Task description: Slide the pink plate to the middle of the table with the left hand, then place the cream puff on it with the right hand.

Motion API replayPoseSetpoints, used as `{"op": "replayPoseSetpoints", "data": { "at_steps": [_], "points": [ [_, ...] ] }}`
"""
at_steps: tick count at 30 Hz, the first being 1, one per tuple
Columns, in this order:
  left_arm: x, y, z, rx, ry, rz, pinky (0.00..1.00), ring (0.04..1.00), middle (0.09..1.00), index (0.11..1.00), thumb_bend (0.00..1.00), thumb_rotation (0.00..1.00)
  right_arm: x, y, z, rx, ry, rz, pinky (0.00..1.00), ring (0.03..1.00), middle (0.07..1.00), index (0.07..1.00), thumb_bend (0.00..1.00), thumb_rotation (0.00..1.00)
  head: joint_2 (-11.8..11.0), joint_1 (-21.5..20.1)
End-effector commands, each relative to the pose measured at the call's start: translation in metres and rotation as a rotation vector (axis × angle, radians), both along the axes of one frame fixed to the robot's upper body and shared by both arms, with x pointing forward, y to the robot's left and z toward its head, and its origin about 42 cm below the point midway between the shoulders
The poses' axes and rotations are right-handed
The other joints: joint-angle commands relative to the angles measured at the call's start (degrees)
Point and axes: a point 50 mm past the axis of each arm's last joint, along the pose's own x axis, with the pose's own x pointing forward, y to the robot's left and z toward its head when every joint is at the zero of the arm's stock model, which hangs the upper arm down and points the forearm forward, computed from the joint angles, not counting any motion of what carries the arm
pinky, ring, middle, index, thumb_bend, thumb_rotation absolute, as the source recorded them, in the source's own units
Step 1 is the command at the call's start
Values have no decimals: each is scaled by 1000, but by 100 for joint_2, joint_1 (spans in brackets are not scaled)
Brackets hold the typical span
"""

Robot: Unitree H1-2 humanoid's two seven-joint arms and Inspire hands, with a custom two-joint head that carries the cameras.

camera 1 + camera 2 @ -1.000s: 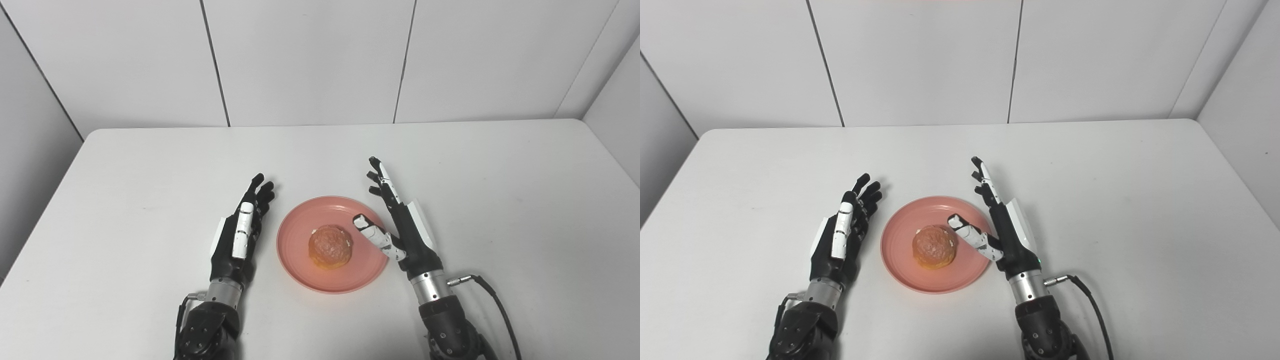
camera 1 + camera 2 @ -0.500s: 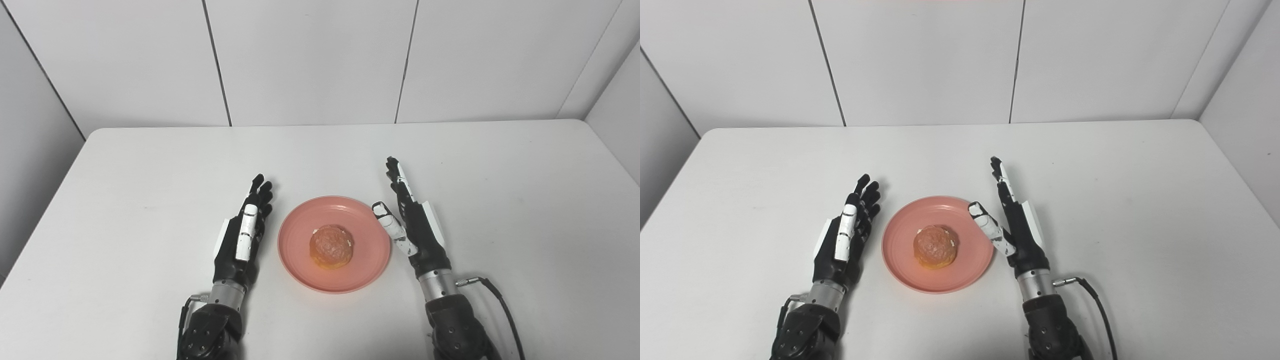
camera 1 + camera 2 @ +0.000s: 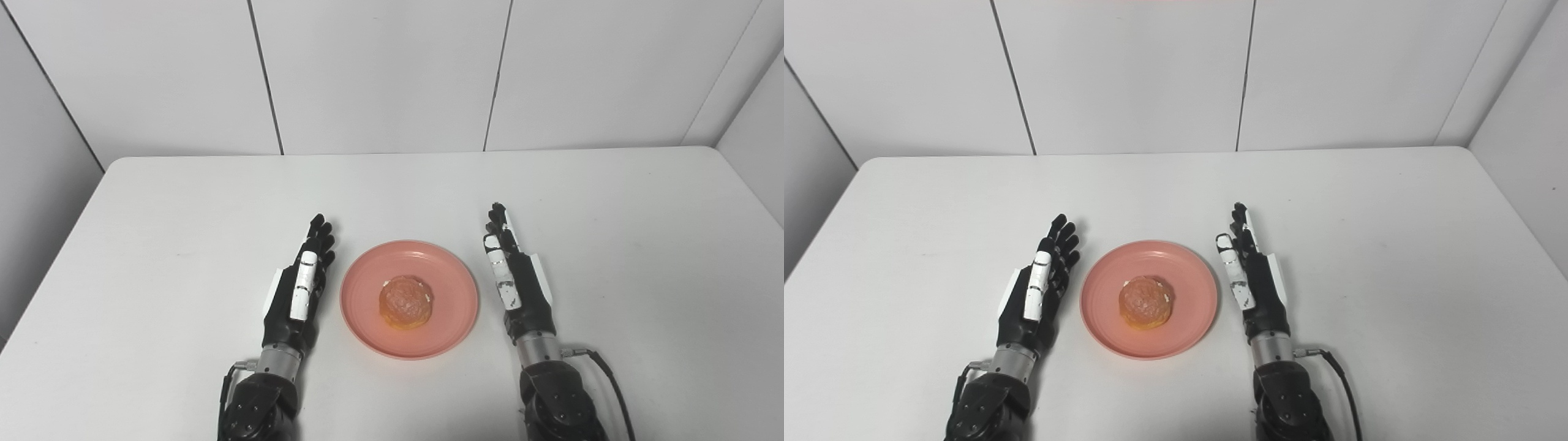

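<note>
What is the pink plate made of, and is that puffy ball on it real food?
The pink plate looks like smooth plastic or glazed ceramic: even colour, soft sheen, thin raised rim. Which one can't be told. The cream puff looks like baked pastry, with a bumpy golden-brown crust and a pale cream speck at its edge. It could be a toy copy.
</note>
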Motion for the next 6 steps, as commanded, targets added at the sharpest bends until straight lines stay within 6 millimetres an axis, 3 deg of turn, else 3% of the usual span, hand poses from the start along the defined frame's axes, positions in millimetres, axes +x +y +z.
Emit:
{"op": "replayPoseSetpoints", "data": {
  "at_steps": [1, 6],
  "points": [
    [-5, 0, -5, 9, 4, 4, 1000, 1000, 1000, 994, 558, 1000, 3, 6, 6, 65, -2, 25, 1000, 1000, 1000, 997, 626, 988, 1, -3],
    [-3, 1, -5, 5, 1, 16, 1000, 1000, 1000, 992, 544, 1000, 5, 8, 3, 129, 35, 34, 1000, 1000, 1000, 994, 557, 988, 1, -3]
  ]
}}
